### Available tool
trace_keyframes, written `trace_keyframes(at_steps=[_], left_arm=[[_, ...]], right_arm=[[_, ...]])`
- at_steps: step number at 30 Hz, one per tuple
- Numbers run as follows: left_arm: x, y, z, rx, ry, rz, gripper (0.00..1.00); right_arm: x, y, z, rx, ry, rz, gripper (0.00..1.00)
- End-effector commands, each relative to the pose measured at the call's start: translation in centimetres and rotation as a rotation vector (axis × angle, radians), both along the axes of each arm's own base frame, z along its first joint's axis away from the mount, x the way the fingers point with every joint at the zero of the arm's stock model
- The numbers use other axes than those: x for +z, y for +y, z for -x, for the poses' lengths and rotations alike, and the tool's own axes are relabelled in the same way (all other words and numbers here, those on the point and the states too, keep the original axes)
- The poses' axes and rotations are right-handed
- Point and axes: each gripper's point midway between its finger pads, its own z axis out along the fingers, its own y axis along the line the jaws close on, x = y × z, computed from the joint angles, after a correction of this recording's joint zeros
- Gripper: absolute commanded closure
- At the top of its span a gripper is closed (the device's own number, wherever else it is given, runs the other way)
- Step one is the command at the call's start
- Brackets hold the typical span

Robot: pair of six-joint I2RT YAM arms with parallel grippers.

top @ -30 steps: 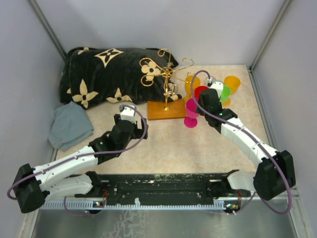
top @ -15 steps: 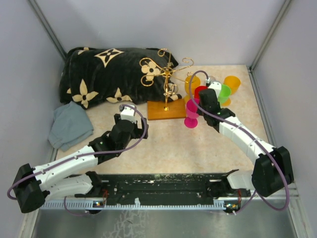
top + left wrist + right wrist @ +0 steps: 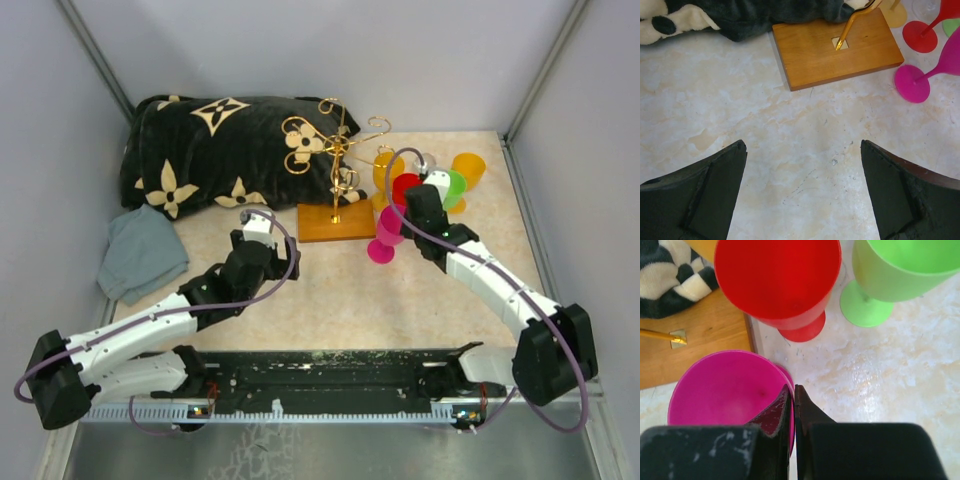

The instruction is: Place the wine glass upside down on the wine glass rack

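Note:
The magenta wine glass (image 3: 720, 390) stands tilted on the table just right of the wine glass rack, a gold wire tree (image 3: 335, 150) on a wooden base (image 3: 335, 222). My right gripper (image 3: 792, 386) is shut on the glass's rim, one finger inside the bowl and one outside. From above, the magenta wine glass (image 3: 386, 232) leans with its foot toward the base. My left gripper (image 3: 802, 145) hangs open over bare table in front of the wooden base (image 3: 835, 47), holding nothing.
Red (image 3: 405, 185), green (image 3: 455, 187) and orange (image 3: 468, 168) glasses stand close behind the magenta one. A black patterned pillow (image 3: 220, 150) lies at the back left, touching the rack. A grey cloth (image 3: 143, 252) lies at the left edge.
My right gripper has shut on the magenta glass's rim, and the glass has tipped slightly. The left arm has not moved.

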Motion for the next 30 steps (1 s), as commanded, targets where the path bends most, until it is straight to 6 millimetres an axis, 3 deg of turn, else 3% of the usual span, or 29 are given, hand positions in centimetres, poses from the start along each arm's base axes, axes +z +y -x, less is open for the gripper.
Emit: trace_keyframes(at_steps=[1,6,11,17,24,30], left_arm=[[2.1,-0.5,-0.2,0.007,-0.011,0.054,0.00],[2.9,0.5,0.1,0.038,-0.008,0.054,0.00],[4.2,1.7,1.1,0.054,-0.013,0.098,0.00],[6.7,3.2,2.4,0.056,-0.038,0.178,0.01],[9.0,5.6,3.5,0.095,-0.095,0.253,0.01],[10.7,5.4,4.2,0.058,-0.117,0.334,0.01]], right_arm=[[2.2,0.2,1.7,0.020,-0.042,-0.063,1.00],[4.2,2.4,4.9,0.133,-0.072,-0.123,1.00],[5.4,5.9,8.4,0.285,-0.079,-0.198,1.00],[7.7,9.0,11.4,0.487,-0.135,-0.352,1.00],[15.5,10.6,13.5,0.665,-0.353,-0.488,1.00],[24.0,10.9,15.8,0.790,-0.580,-0.589,1.00]])
